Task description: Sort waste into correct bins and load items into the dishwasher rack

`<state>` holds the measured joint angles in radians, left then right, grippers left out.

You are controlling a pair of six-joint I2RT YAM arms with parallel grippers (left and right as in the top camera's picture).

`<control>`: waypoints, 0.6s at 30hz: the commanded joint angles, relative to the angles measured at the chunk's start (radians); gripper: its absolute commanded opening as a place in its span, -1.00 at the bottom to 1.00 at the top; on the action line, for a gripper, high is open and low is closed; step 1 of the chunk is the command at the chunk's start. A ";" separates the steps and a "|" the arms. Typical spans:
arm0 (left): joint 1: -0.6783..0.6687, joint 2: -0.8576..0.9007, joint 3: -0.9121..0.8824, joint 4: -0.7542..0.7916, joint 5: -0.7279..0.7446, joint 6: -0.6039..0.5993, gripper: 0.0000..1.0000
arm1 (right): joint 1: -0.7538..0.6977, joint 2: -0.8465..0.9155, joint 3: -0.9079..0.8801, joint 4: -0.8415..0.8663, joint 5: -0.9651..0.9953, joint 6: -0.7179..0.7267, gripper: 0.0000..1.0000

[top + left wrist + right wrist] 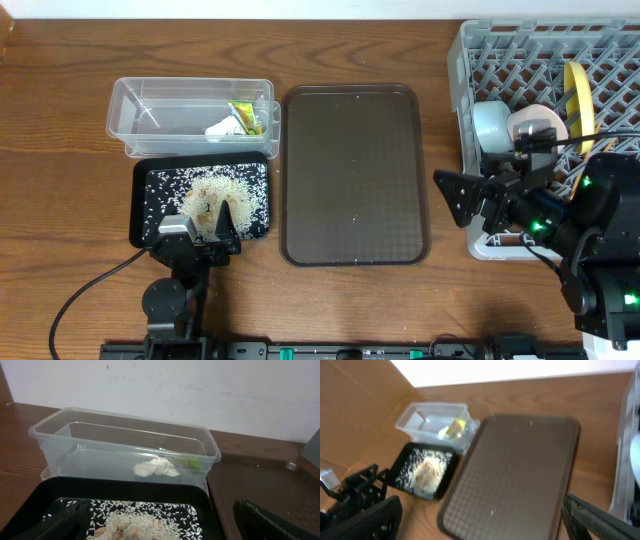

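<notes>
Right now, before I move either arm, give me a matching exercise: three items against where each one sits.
Items:
1. snack wrapper
2. rice heap
3. yellow plate

Places:
A. grey rack
B. clear tub
C. black tray

Pairs: 1-B, 2-C, 3-A.

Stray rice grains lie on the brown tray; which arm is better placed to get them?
Probably right: the right pincer, open, hangs beside the brown tray, facing it. The left pincer sits over the black tray, facing the clear tub.
</notes>
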<state>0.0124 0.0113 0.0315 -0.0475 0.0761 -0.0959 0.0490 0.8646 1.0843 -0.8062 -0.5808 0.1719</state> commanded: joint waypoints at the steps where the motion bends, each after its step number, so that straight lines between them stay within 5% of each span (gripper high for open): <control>1: 0.005 -0.005 -0.027 -0.014 0.010 0.013 0.87 | 0.010 0.000 0.001 -0.037 0.076 -0.069 0.99; 8: 0.005 -0.005 -0.027 -0.014 0.010 0.013 0.87 | 0.010 -0.014 0.000 -0.043 0.126 -0.389 0.98; 18: 0.005 -0.005 -0.027 -0.014 0.010 0.013 0.87 | 0.009 -0.173 -0.059 0.013 0.380 -0.394 0.98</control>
<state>0.0124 0.0113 0.0315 -0.0475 0.0761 -0.0959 0.0494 0.7620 1.0615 -0.8146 -0.3058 -0.1902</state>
